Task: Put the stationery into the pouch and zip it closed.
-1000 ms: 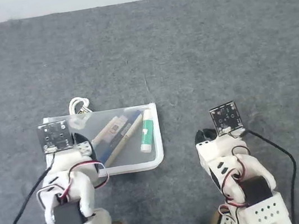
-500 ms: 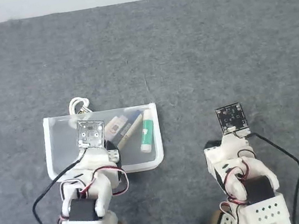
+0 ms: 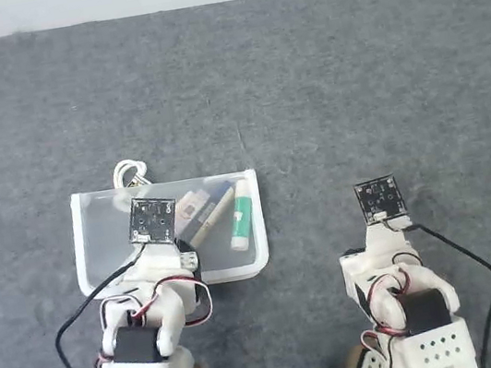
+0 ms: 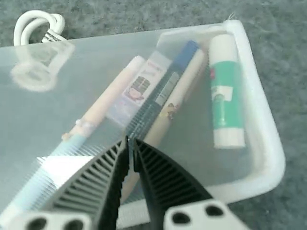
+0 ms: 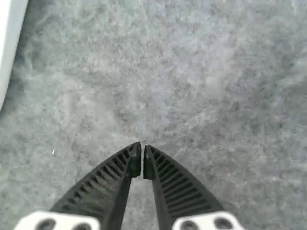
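Note:
A translucent pouch (image 3: 102,249) lies flat on the grey mat, with its rim (image 4: 268,148) close under my left wrist. Inside it are a white-and-green glue stick (image 3: 241,214) (image 4: 224,96), a dark blue pen (image 4: 165,86) and cream pens (image 4: 108,103). A white cord loop (image 3: 130,173) (image 4: 36,21) and a clear pull tab (image 4: 41,67) sit at the pouch's far edge. My left gripper (image 4: 130,142) is shut and empty, hovering over the pens in the pouch's middle. My right gripper (image 5: 142,146) is shut and empty above bare mat, right of the pouch.
Grey felt mat (image 3: 350,74) covers the whole table, with open room behind and to the right of the pouch. The left arm's wrist board (image 3: 152,219) overlaps the pouch. The right arm's wrist board (image 3: 379,199) stands apart from it. A pouch edge (image 5: 7,43) shows beside the right gripper.
The left arm swung from the pouch's left end to over its middle. The right arm drew back a little toward the near edge. The pouch and its contents stayed put.

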{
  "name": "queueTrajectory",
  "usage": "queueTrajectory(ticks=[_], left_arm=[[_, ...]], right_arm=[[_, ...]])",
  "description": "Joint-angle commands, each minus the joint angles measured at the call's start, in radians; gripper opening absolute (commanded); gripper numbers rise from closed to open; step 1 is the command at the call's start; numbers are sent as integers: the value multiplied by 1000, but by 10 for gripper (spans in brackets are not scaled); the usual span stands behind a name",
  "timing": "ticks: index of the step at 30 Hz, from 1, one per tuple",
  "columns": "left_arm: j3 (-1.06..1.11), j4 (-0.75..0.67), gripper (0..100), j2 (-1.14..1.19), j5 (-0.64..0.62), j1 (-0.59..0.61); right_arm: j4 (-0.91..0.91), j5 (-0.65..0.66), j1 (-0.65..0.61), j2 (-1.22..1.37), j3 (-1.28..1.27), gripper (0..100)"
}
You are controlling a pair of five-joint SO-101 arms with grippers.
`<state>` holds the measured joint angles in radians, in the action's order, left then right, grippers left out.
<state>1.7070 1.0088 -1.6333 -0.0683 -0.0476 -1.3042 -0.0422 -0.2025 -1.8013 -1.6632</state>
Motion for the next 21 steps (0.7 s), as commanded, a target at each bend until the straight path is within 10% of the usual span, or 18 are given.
queueTrajectory(ticks=[1,21], left_arm=[[-16,5,11,-18,-14,-2],[-16,3,11,-18,-14,-9]], right_arm=[[-5,-9,5,-13,-20,7],[-5,-9,5,-13,-20,7]])
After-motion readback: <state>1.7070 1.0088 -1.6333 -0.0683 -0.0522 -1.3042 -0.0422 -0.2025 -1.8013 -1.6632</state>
